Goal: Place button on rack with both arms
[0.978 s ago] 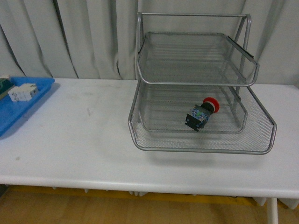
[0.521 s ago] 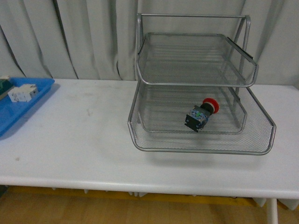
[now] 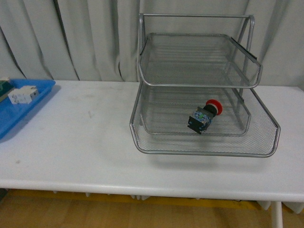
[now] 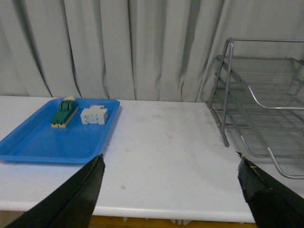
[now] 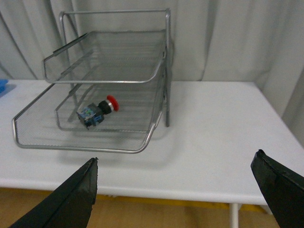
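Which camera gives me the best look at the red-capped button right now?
The front view: the button lies on its side in a lower tier of the rack, large and clear. The right wrist view shows it too, smaller, from the side. The left wrist view shows only the rack's end, no button.

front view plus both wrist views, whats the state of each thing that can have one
button: lying on its side in a lower tier, not gripped
rack: upright on the table, holding the button
blue tray: flat on the table, holding a green block and a white part
left gripper: jaws open, empty
right gripper: jaws open, empty
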You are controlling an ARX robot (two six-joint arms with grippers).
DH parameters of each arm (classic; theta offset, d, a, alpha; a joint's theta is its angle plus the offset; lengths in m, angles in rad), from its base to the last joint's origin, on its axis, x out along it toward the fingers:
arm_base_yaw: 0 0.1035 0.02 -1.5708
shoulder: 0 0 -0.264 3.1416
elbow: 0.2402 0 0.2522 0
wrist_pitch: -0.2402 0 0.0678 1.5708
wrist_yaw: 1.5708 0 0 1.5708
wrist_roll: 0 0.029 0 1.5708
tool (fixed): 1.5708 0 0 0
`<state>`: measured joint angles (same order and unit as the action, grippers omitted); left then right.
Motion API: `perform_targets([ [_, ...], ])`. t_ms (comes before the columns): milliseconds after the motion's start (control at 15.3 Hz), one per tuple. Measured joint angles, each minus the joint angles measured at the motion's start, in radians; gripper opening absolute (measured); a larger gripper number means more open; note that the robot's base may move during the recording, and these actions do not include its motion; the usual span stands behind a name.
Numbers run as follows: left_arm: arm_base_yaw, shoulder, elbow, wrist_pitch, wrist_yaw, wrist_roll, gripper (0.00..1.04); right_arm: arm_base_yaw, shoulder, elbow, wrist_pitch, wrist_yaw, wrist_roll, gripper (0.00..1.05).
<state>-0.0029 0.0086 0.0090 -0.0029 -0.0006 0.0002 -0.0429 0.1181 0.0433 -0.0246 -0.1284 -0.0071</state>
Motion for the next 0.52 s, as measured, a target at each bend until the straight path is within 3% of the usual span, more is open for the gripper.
perform_targets([
  [130,0.000,0.000,0.000,0.000,0.000,0.000,1.00,0.007,0.293,0.076,0.224,-0.026,0.001,0.98],
  [261,0.000,0.000,0.000,0.000,0.000,0.000,0.98,0.031,0.747,0.296,0.512,0.024,0.056,0.98],
  [391,0.000,0.000,0.000,0.000,0.000,0.000,0.98,0.038,1.040,0.489,0.425,0.103,0.126,0.98],
  [521,0.000,0.000,0.000,0.000,0.000,0.000,0.98,0.074,1.274,0.634,0.232,0.095,0.204,0.98],
])
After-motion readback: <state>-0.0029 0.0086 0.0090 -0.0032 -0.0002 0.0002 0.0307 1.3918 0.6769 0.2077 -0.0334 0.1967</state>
